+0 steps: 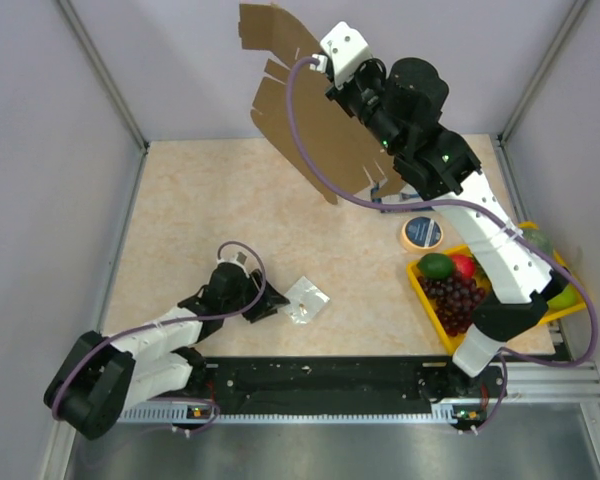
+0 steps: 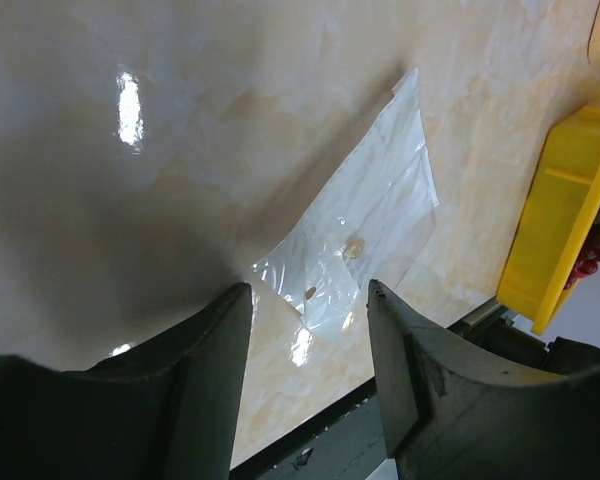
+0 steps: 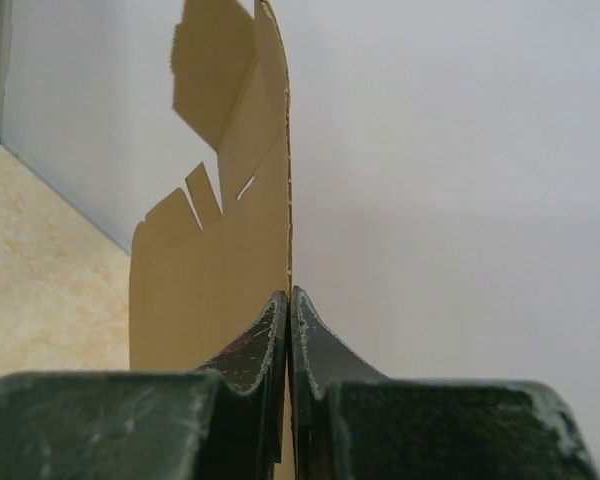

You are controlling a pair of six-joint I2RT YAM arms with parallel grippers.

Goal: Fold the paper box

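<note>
Between the right claw's point(image 3: 289, 300) tightly closed fingers we see the paper box point(image 3: 215, 270): plain brown matte card whose slotted flaps rise above the claw, off the surface point(image 2: 180, 150). The left claw point(image 2: 310, 295) stands fairly wide, holding nothing. Just ahead of it lies a glossy clear plastic packet point(image 2: 365, 230) on the marbled beige top. To its right is a yellow plastic tray point(image 2: 560, 220). Beside the tray, a round roll point(image 1: 421, 232) shows a dark blue face, perhaps printed, too small to read.

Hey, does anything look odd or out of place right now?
Yes: the paper box isn't on the table; the right gripper pinches its edge, holding the unfolded sheet tilted in the air. A clear packet lies loose before the open left gripper.
</note>
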